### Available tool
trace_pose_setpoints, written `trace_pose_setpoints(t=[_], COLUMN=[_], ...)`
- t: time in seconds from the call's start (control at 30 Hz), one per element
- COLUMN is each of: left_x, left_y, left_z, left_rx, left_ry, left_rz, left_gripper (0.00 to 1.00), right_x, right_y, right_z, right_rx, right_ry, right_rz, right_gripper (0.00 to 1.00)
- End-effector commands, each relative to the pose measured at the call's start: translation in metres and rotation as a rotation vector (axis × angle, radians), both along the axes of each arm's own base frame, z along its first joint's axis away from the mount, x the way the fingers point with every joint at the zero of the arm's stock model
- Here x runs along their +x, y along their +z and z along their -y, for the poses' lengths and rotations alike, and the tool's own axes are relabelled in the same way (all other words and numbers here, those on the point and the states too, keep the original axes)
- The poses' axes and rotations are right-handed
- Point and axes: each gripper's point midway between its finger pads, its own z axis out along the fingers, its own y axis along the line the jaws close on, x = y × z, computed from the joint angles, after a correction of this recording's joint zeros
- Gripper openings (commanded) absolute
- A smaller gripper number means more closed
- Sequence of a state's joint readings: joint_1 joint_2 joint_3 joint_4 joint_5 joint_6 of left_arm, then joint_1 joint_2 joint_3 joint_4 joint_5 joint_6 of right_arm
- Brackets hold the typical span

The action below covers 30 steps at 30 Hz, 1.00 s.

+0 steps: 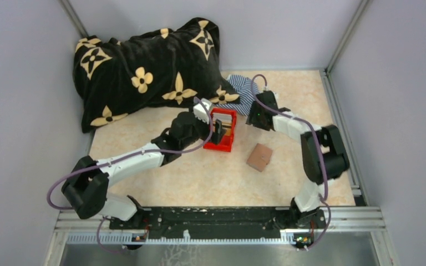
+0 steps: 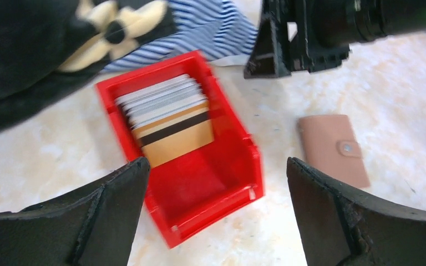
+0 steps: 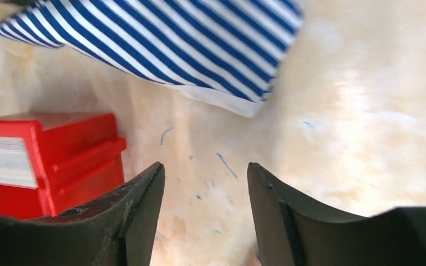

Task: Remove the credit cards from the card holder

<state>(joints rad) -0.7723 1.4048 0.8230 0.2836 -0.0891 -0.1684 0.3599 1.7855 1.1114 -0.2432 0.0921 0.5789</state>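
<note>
Over the red box your left gripper hangs spread; right gripper open over bare table. Credit cards boxed, card holder shut: probably reach for the holder.

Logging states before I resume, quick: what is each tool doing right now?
Left tool: open, empty, over the red box of cards.
Right tool: open, empty, over bare table near the striped cloth.

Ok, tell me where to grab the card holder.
Probably from straight above, jaws across the long edges of the card holder: it lies flat and closed on the table, snap tab up, with bare surface along both edges.
</note>
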Motion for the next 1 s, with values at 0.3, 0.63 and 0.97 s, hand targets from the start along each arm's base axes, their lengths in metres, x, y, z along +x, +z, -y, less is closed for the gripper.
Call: trace_pose_setpoints(t=[0.3, 0.63, 0.97], left_x=[-0.044, -0.056, -0.060], left_y=[-0.025, -0.030, -0.007], left_z=[0.143, 0.127, 0.093], left_rx=[0.055, 0.056, 0.049], left_ry=[-0.410, -0.352, -0.265], left_rz=[-0.119, -0.113, -0.070], left_gripper=[0.94, 0.91, 0.92], right_x=[-0.081, -0.107, -0.120], right_y=[0.088, 0.029, -0.017], right_z=[0.077, 0.086, 0.054], right_rx=[0.021, -0.012, 0.053], right_ry=[-0.247, -0.221, -0.083], right_rz=[0.242, 0.057, -0.075], right_gripper=[0.56, 0.29, 0.05])
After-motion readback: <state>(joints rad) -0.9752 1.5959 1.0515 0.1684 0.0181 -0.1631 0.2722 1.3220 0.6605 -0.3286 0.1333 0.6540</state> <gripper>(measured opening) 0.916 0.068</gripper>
